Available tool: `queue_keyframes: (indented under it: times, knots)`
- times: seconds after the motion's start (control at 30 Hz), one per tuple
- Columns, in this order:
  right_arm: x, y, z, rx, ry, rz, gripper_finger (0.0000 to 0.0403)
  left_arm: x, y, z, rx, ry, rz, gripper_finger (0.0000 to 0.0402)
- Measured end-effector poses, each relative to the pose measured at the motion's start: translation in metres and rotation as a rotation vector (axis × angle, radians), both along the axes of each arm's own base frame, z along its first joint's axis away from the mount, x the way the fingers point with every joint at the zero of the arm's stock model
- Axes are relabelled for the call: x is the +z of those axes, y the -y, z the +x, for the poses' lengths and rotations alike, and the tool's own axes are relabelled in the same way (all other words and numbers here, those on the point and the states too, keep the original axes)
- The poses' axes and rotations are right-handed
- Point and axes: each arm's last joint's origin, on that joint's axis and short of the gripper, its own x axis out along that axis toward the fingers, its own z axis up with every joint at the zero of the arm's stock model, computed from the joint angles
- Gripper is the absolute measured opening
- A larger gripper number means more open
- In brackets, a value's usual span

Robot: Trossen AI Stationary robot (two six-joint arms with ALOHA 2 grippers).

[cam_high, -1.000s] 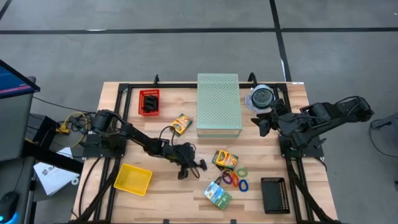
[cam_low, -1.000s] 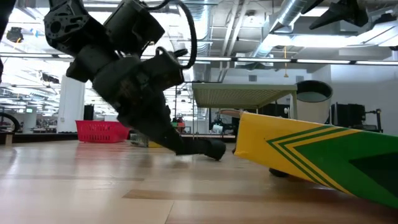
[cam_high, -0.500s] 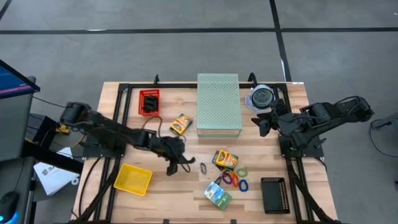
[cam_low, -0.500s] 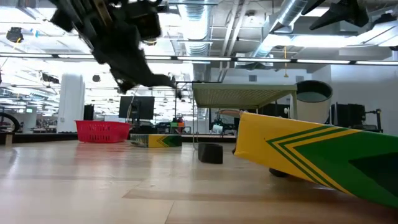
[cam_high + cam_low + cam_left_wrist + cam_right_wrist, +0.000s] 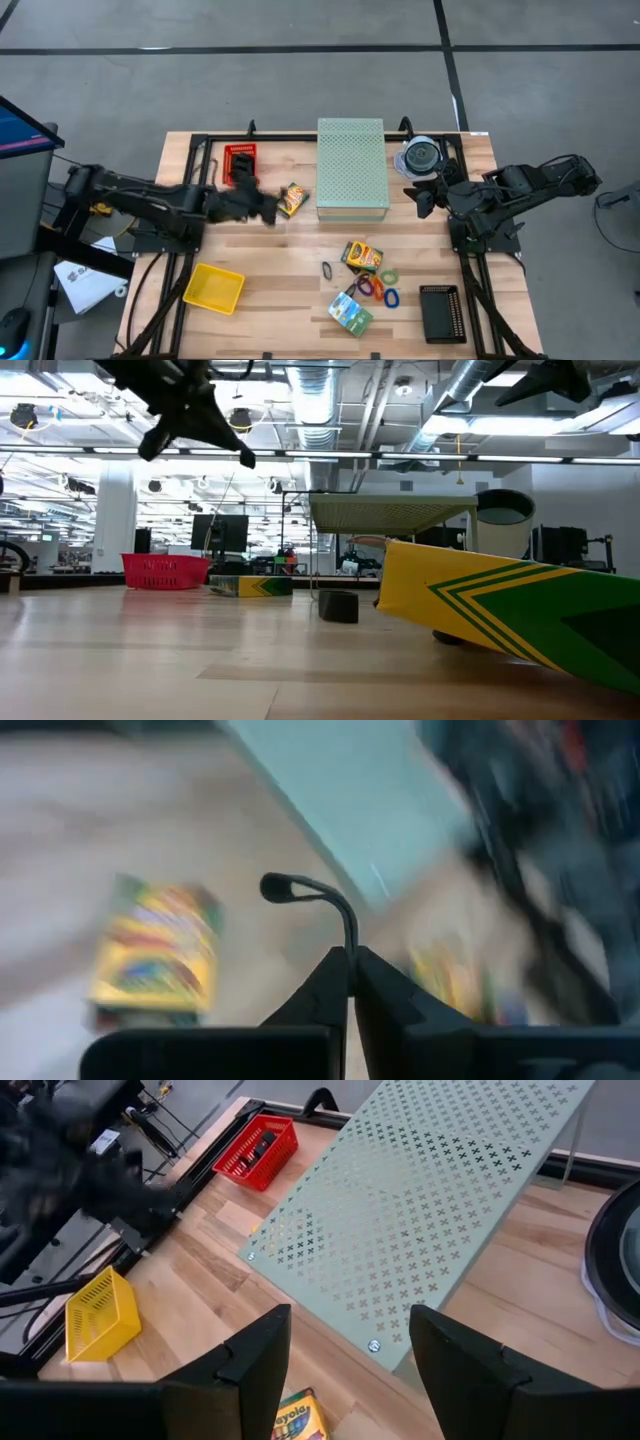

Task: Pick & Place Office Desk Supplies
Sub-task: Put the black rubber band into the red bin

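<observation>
A pale wood bench (image 5: 260,250) in a black frame stands on grey floor; behind it, a bright hall with ceiling ducts. Mid-bench, at the far edge, lies the pale green perforated box (image 5: 352,162), a yellow-orange box (image 5: 291,199) just beside it. Nearer lie a yellow basket (image 5: 214,288), a black tray (image 5: 439,312), a crayon box (image 5: 362,256) whose lettering reads Crayola, a green-blue packet (image 5: 351,313), coloured loops (image 5: 379,288) and a binder clip (image 5: 327,269). The left gripper (image 5: 268,208) hangs by the red basket (image 5: 240,165), fingers pinched on a thin black wire handle (image 5: 310,895). The right gripper (image 5: 423,200) waits near the disc spindle (image 5: 421,157), fingers spread, holding nothing
</observation>
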Motion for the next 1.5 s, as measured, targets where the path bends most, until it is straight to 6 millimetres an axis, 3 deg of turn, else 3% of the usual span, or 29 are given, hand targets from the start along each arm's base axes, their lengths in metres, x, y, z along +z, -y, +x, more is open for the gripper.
queue_keyframes:
  times: [0.1,0.3,0.43,0.57,0.77,0.9,1.3,1.5]
  knots:
    - [0.0,0.0,0.0,0.0,0.002,0.001,0.0202,0.006,-0.023,-0.008,0.238,0.068,0.004,0.0001]
    - [0.002,0.0,0.001,-0.002,0.024,0.007,0.0202,-0.002,-0.072,-0.026,0.525,-0.017,-0.017,0.0001]
    - [0.001,-0.001,0.003,-0.002,0.019,0.004,0.0202,-0.016,-0.103,-0.039,0.599,-0.162,-0.084,0.0001]
    - [0.0,-0.001,0.004,-0.003,0.012,0.001,0.0202,-0.037,-0.123,-0.048,0.558,-0.273,-0.153,0.0001]
    - [-0.002,-0.002,0.009,-0.022,0.002,-0.011,0.0202,-0.067,-0.134,-0.062,0.503,-0.386,-0.224,0.0003]
    - [-0.003,-0.002,0.01,-0.025,-0.001,-0.012,0.0202,-0.072,-0.134,-0.064,0.459,-0.418,-0.211,0.0013]
    - [-0.003,-0.001,0.011,-0.039,-0.001,-0.01,0.0202,-0.066,-0.137,-0.064,0.488,-0.399,-0.126,0.0169]
    - [-0.003,0.001,0.011,-0.051,-0.001,-0.01,0.0202,-0.066,-0.137,-0.064,0.481,-0.403,-0.112,0.0221]
